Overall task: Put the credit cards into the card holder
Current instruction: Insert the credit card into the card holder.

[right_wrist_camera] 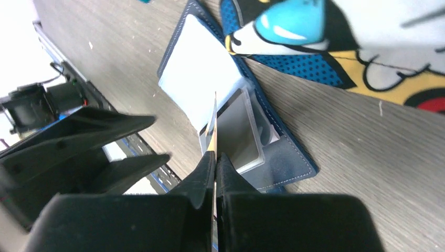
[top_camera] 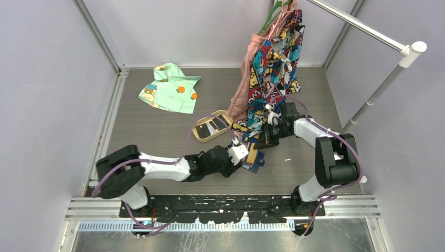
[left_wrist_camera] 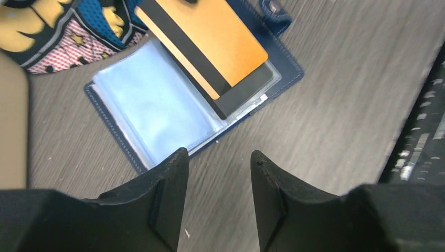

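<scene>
The navy card holder (left_wrist_camera: 107, 123) lies open on the table, its pale blue-grey pockets (left_wrist_camera: 152, 105) facing up. A dark credit card (left_wrist_camera: 249, 86) sits in its right-hand pocket. Over that pocket slants an orange-yellow credit card (left_wrist_camera: 220, 37) with a black stripe, seen edge-on (right_wrist_camera: 212, 123) in the right wrist view. My right gripper (right_wrist_camera: 215, 157) is shut on this card. My left gripper (left_wrist_camera: 218, 157) stands open just above the table at the holder's near edge, nothing between its fingers. More dark credit cards (top_camera: 210, 126) lie in the tan tray (top_camera: 195, 134).
A colourful printed garment (top_camera: 273, 68) hangs from a rail (top_camera: 367, 26), and its hem lies on the table right beside the holder (top_camera: 257, 165). A green child's shirt (top_camera: 170, 88) lies at the back left. Metal frame rails border the table.
</scene>
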Motion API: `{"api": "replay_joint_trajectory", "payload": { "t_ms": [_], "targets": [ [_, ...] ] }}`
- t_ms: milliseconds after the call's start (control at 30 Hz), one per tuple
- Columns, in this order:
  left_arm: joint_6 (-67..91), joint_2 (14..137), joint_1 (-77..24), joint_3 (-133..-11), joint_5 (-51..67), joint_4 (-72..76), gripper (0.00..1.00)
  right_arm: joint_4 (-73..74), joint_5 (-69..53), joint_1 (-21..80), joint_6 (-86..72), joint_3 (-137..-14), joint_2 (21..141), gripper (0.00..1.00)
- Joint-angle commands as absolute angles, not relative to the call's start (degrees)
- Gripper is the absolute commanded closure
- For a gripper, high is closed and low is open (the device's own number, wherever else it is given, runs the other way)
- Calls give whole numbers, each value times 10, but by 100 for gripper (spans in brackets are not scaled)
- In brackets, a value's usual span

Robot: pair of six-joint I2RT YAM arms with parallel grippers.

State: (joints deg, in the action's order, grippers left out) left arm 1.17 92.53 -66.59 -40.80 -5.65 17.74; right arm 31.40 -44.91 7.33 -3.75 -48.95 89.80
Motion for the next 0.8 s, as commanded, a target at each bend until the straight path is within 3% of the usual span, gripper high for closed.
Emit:
{"api": "replay_joint_trajectory", "payload": {
  "t_ms": [0, 200, 500, 767],
  "targets": [
    [78, 831, -646, -382, -52, 234, 51, 253, -393, 74, -148, -468, 854, 99],
    [247, 850, -557, -389, -18, 219, 47, 249, -341, 72, -221, -453, 839, 99],
    [318, 937, -547, -461, -5, 132, 48, 235, -312, 67, -242, -425, 824, 99],
    [357, 974, -547, -481, -3, 80, 57, 193, -383, 68, -254, -410, 864, 99]
  ]
}}
